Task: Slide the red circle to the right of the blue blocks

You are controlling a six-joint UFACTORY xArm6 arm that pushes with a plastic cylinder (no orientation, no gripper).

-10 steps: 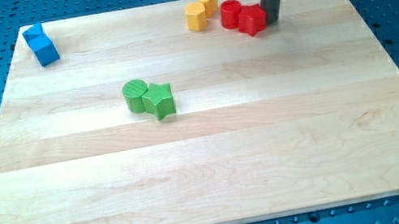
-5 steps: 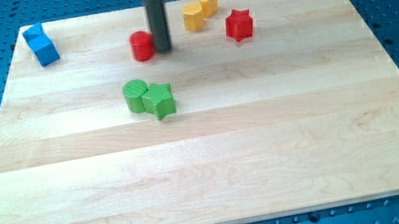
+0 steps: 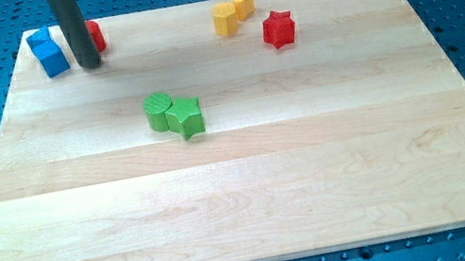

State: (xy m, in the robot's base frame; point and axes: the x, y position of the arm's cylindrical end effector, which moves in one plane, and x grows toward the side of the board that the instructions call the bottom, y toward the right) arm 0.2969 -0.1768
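The red circle lies near the board's top left and is partly hidden behind my dark rod. My tip rests on the board just in front of it, at its lower left. Two blue blocks sit close together at the view's left of the rod, a small gap from it. The red circle is on the view's right of the blue blocks.
A red star and two yellow blocks lie at the top right. A green circle touches a green star left of centre. The wooden board sits on a blue perforated table.
The red circle has slid left and up from the board's upper middle to beside the blue blocks. My tip moved left with it. The red star stayed where it was left.
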